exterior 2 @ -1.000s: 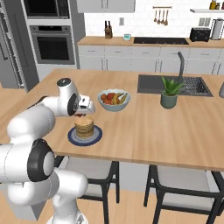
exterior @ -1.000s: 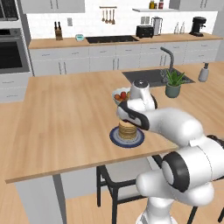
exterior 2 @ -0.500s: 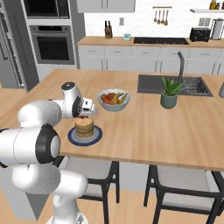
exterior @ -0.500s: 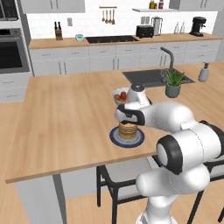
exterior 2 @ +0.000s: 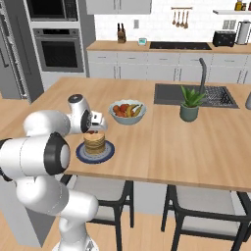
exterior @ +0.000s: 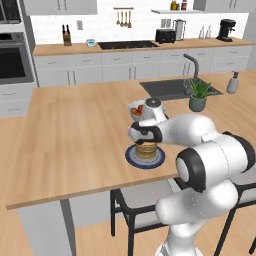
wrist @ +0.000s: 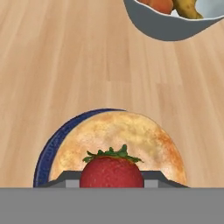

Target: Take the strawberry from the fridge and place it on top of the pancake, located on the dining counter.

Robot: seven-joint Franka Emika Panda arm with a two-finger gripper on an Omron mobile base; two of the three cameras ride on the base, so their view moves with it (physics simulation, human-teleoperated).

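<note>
My gripper (wrist: 112, 178) is shut on the red strawberry (wrist: 112, 169), whose green leaves point up in the hand view. It hangs just above the tan pancake (wrist: 131, 135) stack on the dark blue plate (wrist: 49, 148). From the base views the gripper (exterior: 146, 136) (exterior 2: 93, 129) hovers right over the pancake (exterior: 146, 149) (exterior 2: 94, 142) near the front edge of the dining counter (exterior: 70, 125) (exterior 2: 196, 142). The grey fridge (exterior 2: 8, 54) stands far off at the left.
A pale bowl of fruit (exterior: 137, 109) (exterior 2: 127, 112) (wrist: 175, 19) sits just behind the plate. Further right are a potted plant (exterior: 198, 95) (exterior 2: 189, 103) and the inset sink (exterior 2: 193, 94). Dark stools (exterior: 131, 210) stand under the counter's front edge.
The hand has drifted slightly over the pancake stack with the strawberry still held, and the arm's elbow has swung. The plate and bowl have not moved.
</note>
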